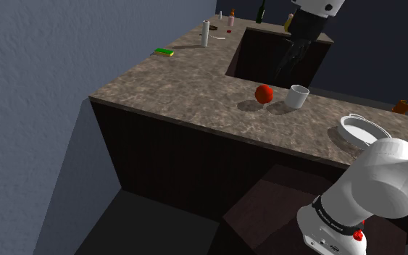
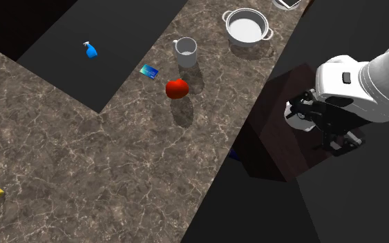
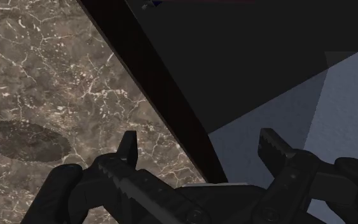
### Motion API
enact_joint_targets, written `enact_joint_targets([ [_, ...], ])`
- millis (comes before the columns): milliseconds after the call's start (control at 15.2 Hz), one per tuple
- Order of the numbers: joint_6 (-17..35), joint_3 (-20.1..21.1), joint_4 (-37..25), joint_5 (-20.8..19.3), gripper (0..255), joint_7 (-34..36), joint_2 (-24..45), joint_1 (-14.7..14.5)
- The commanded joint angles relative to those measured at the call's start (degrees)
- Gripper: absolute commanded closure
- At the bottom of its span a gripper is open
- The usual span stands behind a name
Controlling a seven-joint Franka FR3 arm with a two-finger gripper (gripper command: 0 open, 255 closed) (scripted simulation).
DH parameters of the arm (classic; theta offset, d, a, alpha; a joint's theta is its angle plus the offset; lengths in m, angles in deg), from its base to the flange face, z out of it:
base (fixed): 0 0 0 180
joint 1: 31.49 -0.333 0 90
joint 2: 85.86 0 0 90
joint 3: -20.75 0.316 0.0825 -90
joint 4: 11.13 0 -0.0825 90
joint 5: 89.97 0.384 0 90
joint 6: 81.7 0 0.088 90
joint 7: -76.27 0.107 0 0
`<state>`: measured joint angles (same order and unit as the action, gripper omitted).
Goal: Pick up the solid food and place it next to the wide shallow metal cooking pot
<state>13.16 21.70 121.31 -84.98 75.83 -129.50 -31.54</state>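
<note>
Red solid food (image 1: 264,93): rests on the marbled counter (image 1: 180,90), unheld. A white mug (image 1: 298,95) stands just beside it, on the shoulder view's right, not touching. The wide shallow pot (image 1: 361,130), drawn pale grey, stands further to that view's right. The mug is between pot and food, and the food is well apart from the pot.

Gripper (image 2: 331,131): in the second exterior view it hangs off the counter, past the counter's edge and well apart from the food. In the wrist view the fingers (image 3: 128,149) stand apart and clasp nothing. The counter's edge runs between them, and a sliver of the red food shows on the counter side.

Second exterior view adds: the pot's two side handles, a small blue card (image 2: 150,71) lying near the food, and a blue spray bottle (image 2: 90,50) on its side in the dark recess (image 2: 82,69).

Shoulder view adds: an upright white cylinder (image 1: 205,32) and several bottles (image 1: 261,11) at the counter's far end. A green-and-yellow sponge (image 1: 164,51) lies to the cylinder's left in that view.
</note>
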Motion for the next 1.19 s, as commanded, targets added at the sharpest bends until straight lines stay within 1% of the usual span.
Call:
enact_joint_targets([
  [0, 0.0, 0.0, 0.0, 0.0, 0, 0.0, 0.0, 0.0],
  [330, 4.68, -6.23, 1.9, -2.26, 0, -7.19, 3.04, 1.6],
  [660, 9.45, -12.5, 1.91, -3.71, 0, -14.46, 8.1, 2.85],
  [924, 13.08, -17.54, 0.53, -3.89, 0, -20.48, 13.49, 3.39],
  [1122, 15.54, -21.32, -1.33, -3.2, 0, -25.22, 18.27, 3.48],
])
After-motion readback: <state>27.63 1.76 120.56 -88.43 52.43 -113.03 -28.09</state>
